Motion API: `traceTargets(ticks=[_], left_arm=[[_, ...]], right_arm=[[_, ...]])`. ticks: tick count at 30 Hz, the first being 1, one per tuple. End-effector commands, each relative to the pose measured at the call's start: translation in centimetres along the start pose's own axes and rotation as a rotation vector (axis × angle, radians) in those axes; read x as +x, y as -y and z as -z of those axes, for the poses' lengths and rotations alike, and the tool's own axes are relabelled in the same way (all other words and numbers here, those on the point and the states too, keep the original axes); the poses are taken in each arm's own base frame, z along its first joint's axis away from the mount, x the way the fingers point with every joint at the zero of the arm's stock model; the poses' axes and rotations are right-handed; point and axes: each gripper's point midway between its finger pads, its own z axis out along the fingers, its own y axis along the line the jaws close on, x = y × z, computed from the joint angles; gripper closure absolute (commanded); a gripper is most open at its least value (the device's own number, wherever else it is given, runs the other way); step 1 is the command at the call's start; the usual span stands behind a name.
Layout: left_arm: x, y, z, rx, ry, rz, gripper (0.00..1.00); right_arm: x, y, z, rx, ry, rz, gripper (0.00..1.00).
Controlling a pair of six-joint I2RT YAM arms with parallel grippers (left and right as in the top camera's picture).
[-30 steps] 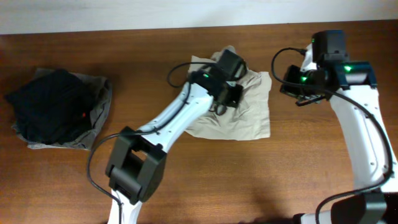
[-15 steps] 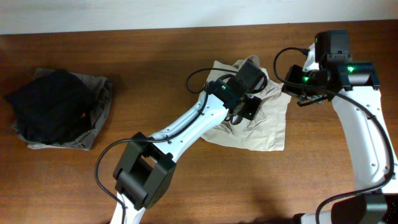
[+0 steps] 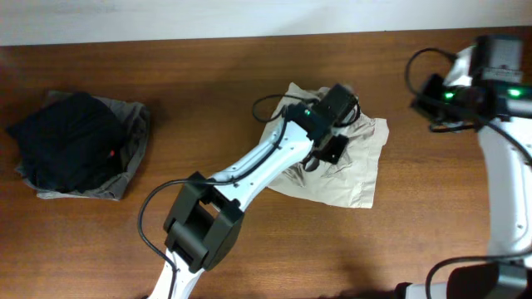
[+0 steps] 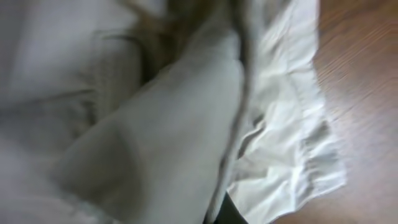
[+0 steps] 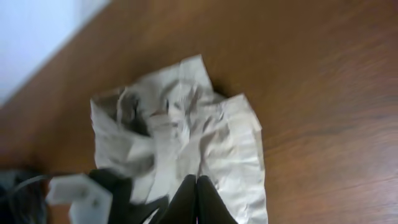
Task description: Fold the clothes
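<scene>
On the table [image 3: 208,83], seen from overhead, the left gripper [image 3: 331,148] pinches the crumpled shorts [image 3: 353,178]. Left wrist: limp, light cloth; its stitched edge looks the firmest hold. Right wrist: the right gripper [image 5: 196,198] is clamped on nothing, apart from the shorts.

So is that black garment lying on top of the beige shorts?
No, the black garment lies on a grey-olive cloth, well apart from the beige shorts, with bare wood between them.
</scene>
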Motion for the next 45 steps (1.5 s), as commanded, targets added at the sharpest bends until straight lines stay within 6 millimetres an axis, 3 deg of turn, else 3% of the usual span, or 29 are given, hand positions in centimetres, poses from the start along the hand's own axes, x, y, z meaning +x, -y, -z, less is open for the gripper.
traceTargets(ticks=[1,4,7,9,11,14,15,17,18,19,23,29,32,35,36,37,41,43,45], left_arm=[[-1.9,1.8,1.8,0.012,0.057,-0.03,1.0],[-1.3,3.0,0.8,0.02,0.041,-0.043,0.99],[0.6,4.2,-2.4,0.016,-0.027,-0.07,0.99],[3.0,4.5,-5.6,0.002,-0.115,-0.096,0.98],[3.8,4.6,-6.6,0.015,-0.143,-0.12,0.92],[3.8,4.5,-6.9,0.013,-0.146,-0.118,0.64],[3.8,4.6,-6.9,0.014,-0.145,-0.119,0.48],[3.8,4.6,-6.9,0.014,-0.145,-0.119,0.25],[3.8,4.6,-6.8,0.014,-0.145,-0.119,0.03],[3.8,4.5,-6.7,0.012,-0.149,-0.118,0.01],[2.2,4.2,-4.3,0.006,-0.133,-0.107,0.01],[-3.0,1.9,3.4,-0.091,-0.01,-0.084,0.01],[-5.0,-0.6,7.0,-0.184,0.061,-0.058,0.01],[-6.4,-4.4,9.3,-0.277,0.111,-0.008,0.03],[-6.5,-5.6,9.5,-0.289,0.113,0.013,0.09],[-6.6,-6.9,9.5,-0.298,0.11,0.035,0.21],[-6.2,-11.8,7.0,-0.244,0.046,0.125,0.79],[-5.8,-12.4,5.0,-0.136,0.004,0.099,0.91],[-5.0,-12.9,2.8,-0.039,-0.045,0.101,0.94]], right_arm=[[-2.0,-1.0,4.1,-0.077,0.103,-0.011,0.96],[-2.3,-0.7,4.8,-0.078,0.122,-0.021,0.96],[-2.3,-0.6,4.8,-0.078,0.122,-0.023,0.96],[-2.2,-0.7,4.8,-0.087,0.116,-0.023,0.96],[-2.2,-0.7,4.8,-0.087,0.116,-0.023,0.96],[-2.1,-0.7,4.8,-0.086,0.114,-0.024,0.96],[-2.1,-0.7,4.8,-0.086,0.113,-0.025,0.96],[-2.1,-0.7,4.8,-0.085,0.111,-0.025,0.96],[-2.0,-0.7,4.8,-0.084,0.109,-0.026,0.96],[-1.9,-0.6,4.8,-0.082,0.106,-0.027,0.95],[-1.6,-0.5,4.7,-0.076,0.094,-0.023,0.89],[-1.1,0.8,4.3,-0.01,0.073,-0.037,0.87],[-0.6,1.6,3.8,0.03,0.048,-0.048,0.87],[0.5,2.0,2.7,0.051,-0.016,-0.058,0.96],[0.9,2.0,2.1,0.056,-0.038,-0.05,0.96],[1.6,2.1,1.3,0.06,-0.068,-0.03,0.96],[4.4,2.3,-2.4,0.08,-0.201,0.01,0.96],[6.0,2.5,-4.2,0.088,-0.269,0.053,0.96],[7.3,1.9,-5.7,0.053,-0.331,0.134,0.96]])
